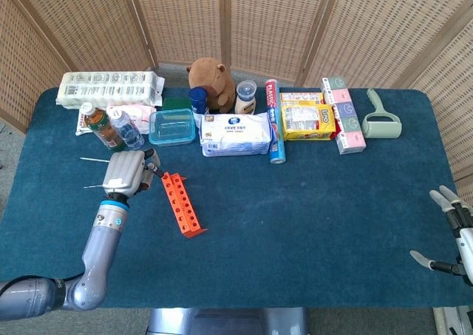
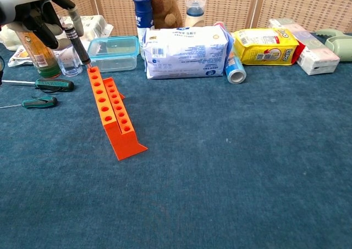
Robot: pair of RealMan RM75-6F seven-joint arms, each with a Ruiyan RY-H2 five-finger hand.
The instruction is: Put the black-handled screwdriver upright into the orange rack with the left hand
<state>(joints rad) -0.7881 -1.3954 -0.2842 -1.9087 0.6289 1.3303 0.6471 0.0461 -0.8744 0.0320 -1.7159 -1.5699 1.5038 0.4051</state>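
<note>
My left hand (image 1: 124, 173) (image 2: 34, 8) grips the black-handled screwdriver (image 2: 78, 44) near the top of its handle. The screwdriver leans slightly, and its tip sits at the far end hole of the orange rack (image 1: 181, 203) (image 2: 110, 109). The rack lies on the blue table, running from the hand toward the front. In the head view the screwdriver (image 1: 154, 168) shows only as a short dark stub beside the fingers. My right hand (image 1: 452, 228) hangs off the table's right front corner with fingers spread and nothing in it.
Two green-handled screwdrivers (image 2: 53, 84) (image 2: 38, 102) lie left of the rack. Behind the hand stand a tea bottle (image 2: 37, 48), a small water bottle (image 2: 68, 59) and a clear blue box (image 2: 113, 52). A wipes pack (image 2: 186, 51) and other goods line the back.
</note>
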